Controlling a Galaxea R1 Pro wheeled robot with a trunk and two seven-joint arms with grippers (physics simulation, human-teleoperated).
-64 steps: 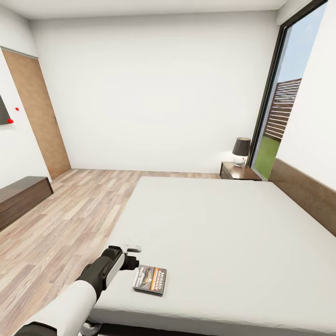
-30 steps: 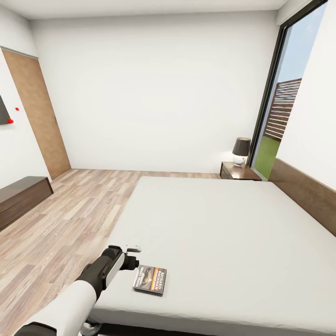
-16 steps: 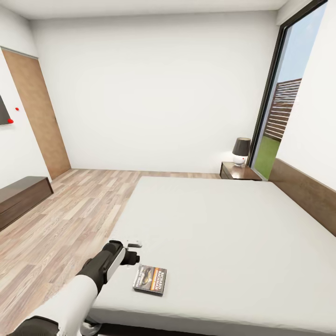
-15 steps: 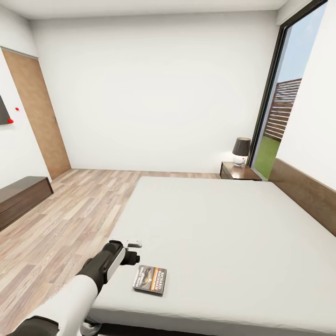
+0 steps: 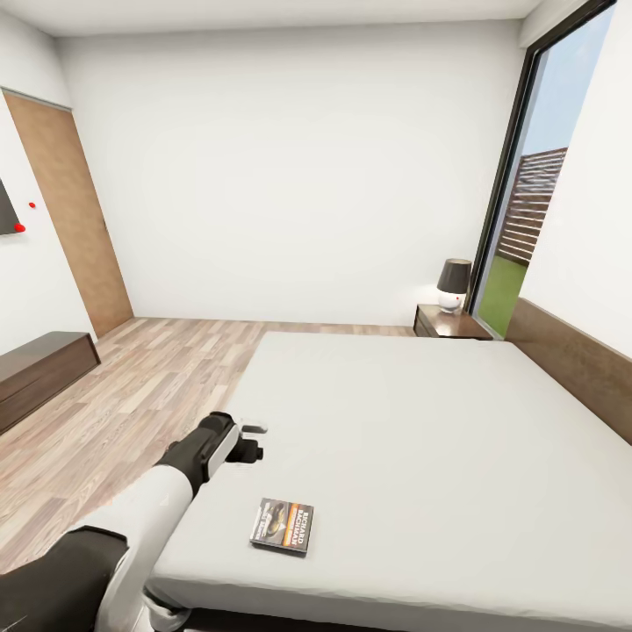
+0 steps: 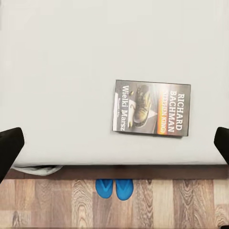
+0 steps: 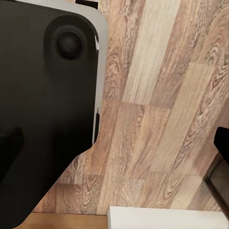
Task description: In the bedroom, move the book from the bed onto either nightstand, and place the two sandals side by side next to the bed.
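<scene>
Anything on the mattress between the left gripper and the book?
No. In the head view, only bare grey mattress of the bed lies between the left gripper and the book.

Sandals [image 6: 114,189] half hidden under bed [image 6: 71,57] edge.

Bed [image 5: 421,421]: matt smooth lt-grey cloth, wood frame. Book [image 6: 151,114]: paper cover, slight sheen. Floor [image 7: 157,119]: wood planks w/ clear grain, satin. Sandals [image 6: 115,189]: smooth blue, rubbery-looking. Nightstand [image 5: 448,325]: glossy dk wood.
</scene>
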